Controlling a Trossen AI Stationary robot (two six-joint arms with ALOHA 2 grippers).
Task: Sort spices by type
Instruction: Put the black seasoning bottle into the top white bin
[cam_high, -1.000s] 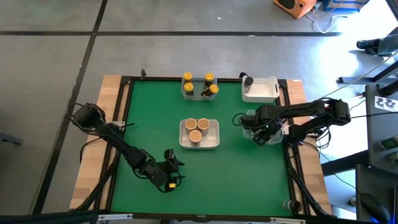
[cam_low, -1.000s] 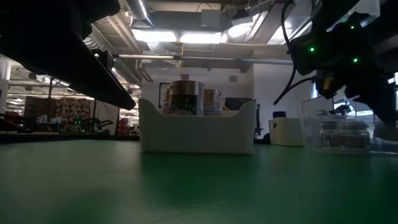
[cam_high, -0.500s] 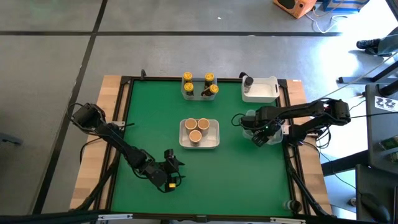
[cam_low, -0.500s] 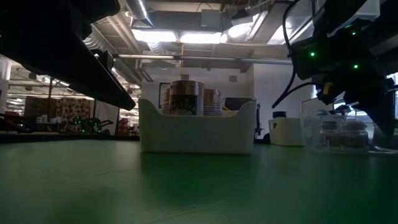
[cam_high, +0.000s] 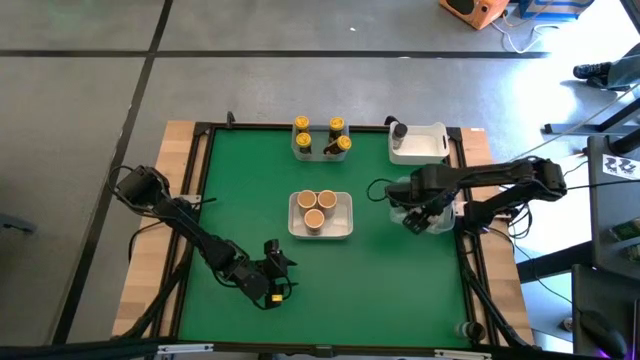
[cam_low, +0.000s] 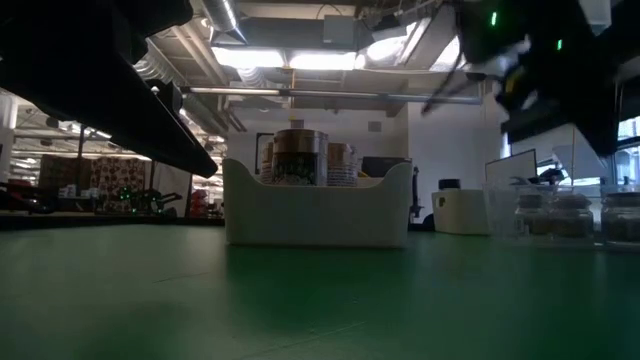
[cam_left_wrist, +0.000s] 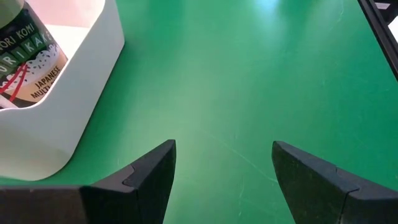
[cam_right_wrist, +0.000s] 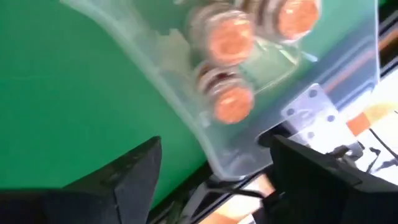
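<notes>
Three brown-capped spice jars (cam_right_wrist: 231, 38) stand in a clear tub (cam_high: 443, 216) at the table's right edge. My right gripper (cam_right_wrist: 214, 163) hangs open above this tub's near-left corner, pointing steeply down, with nothing between its fingers. Three tan-capped jars (cam_high: 318, 205) stand in a white tub (cam_high: 343, 228) at mid-table. Several yellow-capped jars (cam_high: 335, 128) stand in a clear tub (cam_high: 320, 150) at the far edge. One dark-capped jar (cam_high: 399, 131) stands in a white tub (cam_high: 430, 148) at the far right. My left gripper (cam_left_wrist: 224, 152) waits open near the front left, facing the middle tub (cam_left_wrist: 74, 106).
The table's black frame rail (cam_high: 470, 150) runs just right of the clear tub. Bare green mat (cam_high: 380, 290) lies between the middle tub and the near edge. In the low view the middle tub (cam_low: 315, 215) stands ahead and the clear tub (cam_low: 560, 215) to its right.
My right gripper has risen out of the clear tub at the right edge and now hangs above it. The jars in that tub stay standing where they were.
</notes>
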